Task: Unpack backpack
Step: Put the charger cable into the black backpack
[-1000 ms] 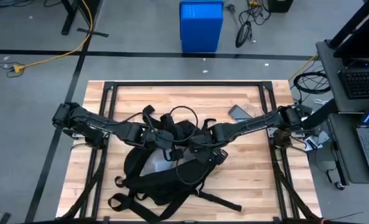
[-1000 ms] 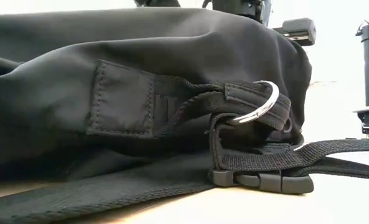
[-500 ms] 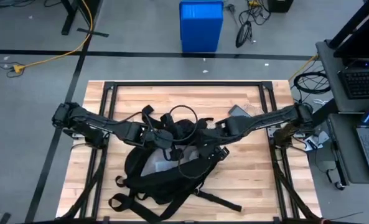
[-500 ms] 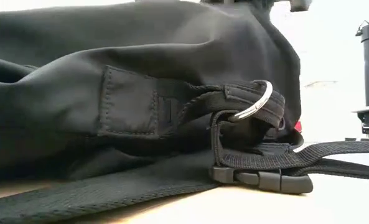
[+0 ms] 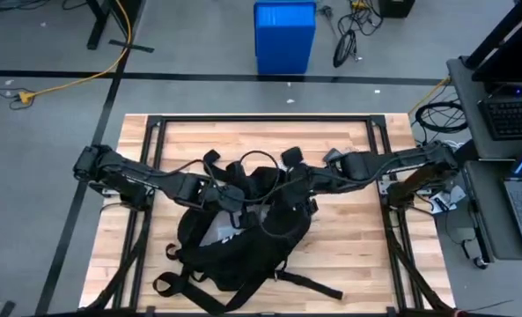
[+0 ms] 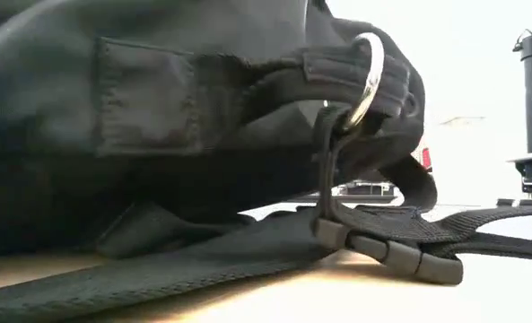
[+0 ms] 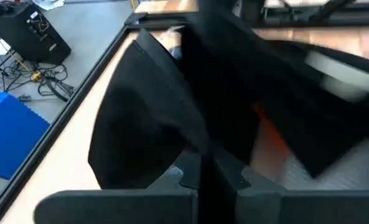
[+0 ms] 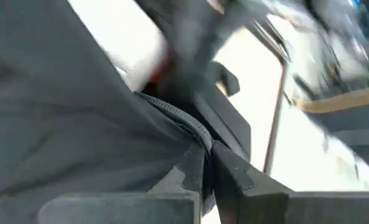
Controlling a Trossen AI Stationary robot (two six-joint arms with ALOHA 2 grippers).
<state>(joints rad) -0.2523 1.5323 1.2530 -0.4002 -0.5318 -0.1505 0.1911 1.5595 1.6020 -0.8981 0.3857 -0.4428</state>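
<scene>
The backpack is located on the wooden table, just toward 6 o'clock of the table's centre in the high view, with its straps spread toward 6 o'clock. In the low view, the near side of the backpack is seen raised off the tabletop, with a metal ring and a plastic buckle hanging from its webbing.

The left gripper is positioned at the 11 o'clock edge of the bag's top; its fingers are seen pressed together on black backpack fabric in the left wrist view. The right gripper is positioned at the 1 o'clock edge, its fingers clamped on the fabric beside the zipper.
</scene>
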